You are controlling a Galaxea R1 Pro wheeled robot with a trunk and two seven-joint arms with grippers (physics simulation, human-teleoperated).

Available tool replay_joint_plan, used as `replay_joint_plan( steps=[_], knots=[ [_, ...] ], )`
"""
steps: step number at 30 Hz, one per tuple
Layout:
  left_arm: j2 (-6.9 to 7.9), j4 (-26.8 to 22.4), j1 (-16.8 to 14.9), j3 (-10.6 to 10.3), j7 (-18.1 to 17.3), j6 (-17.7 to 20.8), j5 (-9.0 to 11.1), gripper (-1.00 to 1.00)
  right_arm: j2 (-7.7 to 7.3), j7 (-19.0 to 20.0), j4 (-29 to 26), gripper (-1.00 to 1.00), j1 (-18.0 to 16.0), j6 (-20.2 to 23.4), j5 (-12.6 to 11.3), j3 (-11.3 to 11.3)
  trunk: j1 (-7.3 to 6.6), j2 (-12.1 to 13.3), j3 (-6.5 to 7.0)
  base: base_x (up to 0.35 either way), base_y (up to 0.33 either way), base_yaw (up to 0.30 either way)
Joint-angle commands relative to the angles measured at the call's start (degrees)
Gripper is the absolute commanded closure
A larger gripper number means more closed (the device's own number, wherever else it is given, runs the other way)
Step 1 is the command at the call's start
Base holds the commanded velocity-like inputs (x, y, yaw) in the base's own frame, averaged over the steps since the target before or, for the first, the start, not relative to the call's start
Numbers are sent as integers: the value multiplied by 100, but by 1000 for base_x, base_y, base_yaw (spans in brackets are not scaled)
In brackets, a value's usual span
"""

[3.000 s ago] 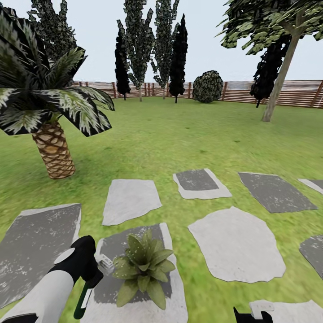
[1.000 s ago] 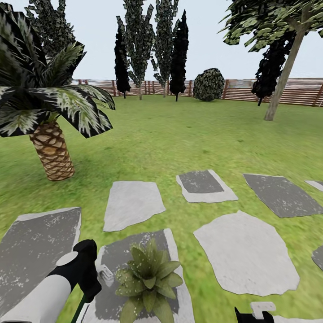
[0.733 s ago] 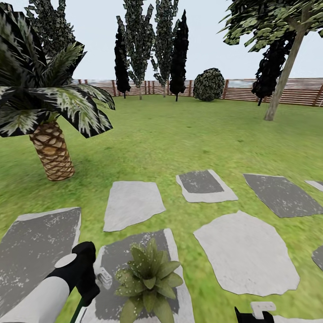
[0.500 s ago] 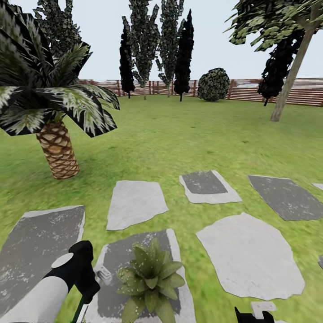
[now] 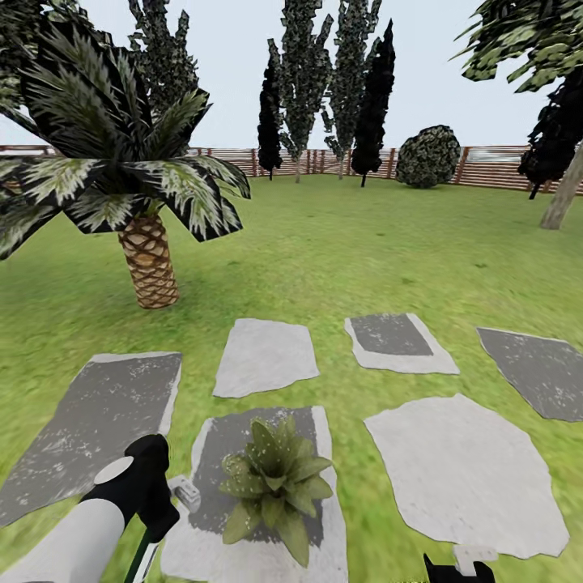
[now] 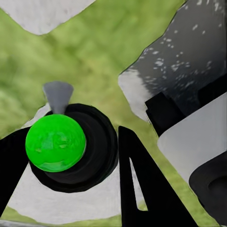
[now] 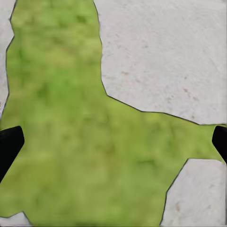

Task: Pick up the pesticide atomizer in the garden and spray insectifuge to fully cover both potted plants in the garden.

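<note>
Left gripper (image 6: 71, 156) jaws clench the atomizer (image 6: 56, 142) beside the potted plant (image 5: 275, 482) on a stone (image 5: 312, 534); right gripper (image 7: 113, 142) jaws are released over lawn (image 7: 71, 142).

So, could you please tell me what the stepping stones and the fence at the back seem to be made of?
The stepping stones look like rough matte stone: irregular grey slabs, some mottled darker. The fence looks like brown wood, judging by its horizontal slats and upright posts, though it is distant.
</note>
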Motion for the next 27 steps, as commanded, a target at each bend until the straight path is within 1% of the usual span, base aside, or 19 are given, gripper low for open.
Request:
replay_joint_plan(
  steps=[1, 5, 9, 14, 19, 23, 27],
  knots=[
    [-4, -7, -3, 21, -53, 47, -43, 100, 0, 46, 2, -100, -4, -21, 12, -49, -3, -3, -5, -216, -223, 277],
    [2, -7, -3, 13, -47, 47, 83, 100, 8, 46, 2, -100, -4, -21, 12, -49, -3, -3, -5, -217, -222, 277],
    [5, -7, -3, 10, -40, 47, 100, 100, 9, 46, 2, -100, -4, -21, 12, -49, -3, -3, -5, -121, -222, 277],
    [0, -3, -3, 9, -38, 47, 101, 100, 9, 46, 2, -100, -4, -21, 12, -49, -3, -3, -5, 12, -232, 277],
    [2, 1, -3, 2, -35, 47, 102, 100, 9, 46, 2, -100, -4, -21, 12, -49, -3, -3, -5, 159, -253, 276],
    [-3, 14, -3, 1, -35, 47, 104, 100, 2, 46, -7, -100, -4, -21, 12, -49, -3, -3, -5, 157, -253, 83],
    [-4, 30, -3, 1, -35, 47, 103, 100, -8, 46, -15, -100, -4, -21, 19, -49, -3, -3, -5, 12, -254, 5]
  ],
)
